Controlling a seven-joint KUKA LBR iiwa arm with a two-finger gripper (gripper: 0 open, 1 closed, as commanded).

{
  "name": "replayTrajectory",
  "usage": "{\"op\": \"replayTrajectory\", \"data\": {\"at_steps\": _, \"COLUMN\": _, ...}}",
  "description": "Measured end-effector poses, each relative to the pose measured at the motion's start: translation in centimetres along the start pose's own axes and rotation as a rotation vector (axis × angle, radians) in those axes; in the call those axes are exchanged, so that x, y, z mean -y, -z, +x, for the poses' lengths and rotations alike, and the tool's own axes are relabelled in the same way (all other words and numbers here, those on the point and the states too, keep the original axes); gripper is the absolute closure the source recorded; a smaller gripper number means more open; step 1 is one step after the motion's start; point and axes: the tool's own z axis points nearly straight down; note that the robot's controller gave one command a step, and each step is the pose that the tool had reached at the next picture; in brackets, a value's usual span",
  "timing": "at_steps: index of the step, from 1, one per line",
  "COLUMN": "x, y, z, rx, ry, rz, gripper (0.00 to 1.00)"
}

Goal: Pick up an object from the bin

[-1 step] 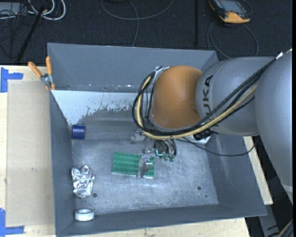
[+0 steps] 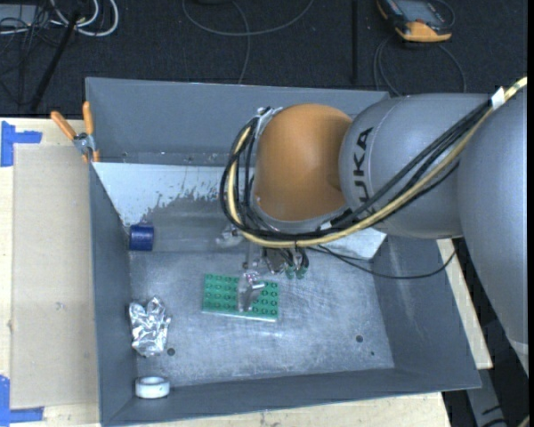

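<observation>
Grey metal bin (image 2: 160, 123): sloped walls and a flat floor, so loose objs. settle low and mostly stay apart. Arm (image 2: 418, 176) enters from the right w/ its orange wrist cover (image 2: 298, 163) directly above the hand, i.e. approach is near vertical, which suits a top-down pick. Hand (image 2: 248, 294) is down at floor level, its tip over the right-centre of a green studded plate (image 2: 219, 292). This plate is judged the likely pick obj.; it lies flat and slightly skewed, directly under the hand and extending mainly to its left. Whether the hand is open, closed or gripping: cannot tell, the tip is too obscured. The plate being flat on the floor gives little edge to catch, so slip risk is assessed as moderate. Other items, all well apart from the hand: crumpled foil ball (image 2: 149, 326) to the lower left, blue cylinder (image 2: 141, 237) to the upper left at the foot of the wall, white ring (image 2: 151, 386) furthest off in the lower-left corner.
</observation>
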Motion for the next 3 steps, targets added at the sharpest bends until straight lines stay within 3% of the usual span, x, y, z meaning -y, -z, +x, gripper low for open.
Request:
{"op": "replayTrajectory", "data": {"at_steps": 1, "x": 0.8, "y": -6.9, "z": -1.0, "rx": -0.008, "ry": 0.065, "rz": 0.001, "gripper": 0.0}}
{"op": "replayTrajectory", "data": {"at_steps": 2, "x": 0.8, "y": -6.4, "z": -1.1, "rx": -0.002, "ry": 0.062, "rz": -0.001, "gripper": 1.0}}
{"op": "replayTrajectory", "data": {"at_steps": 3, "x": -1.1, "y": 13.3, "z": 0.8, "rx": 0.008, "ry": 0.054, "rz": 0.0, "gripper": 1.0}}
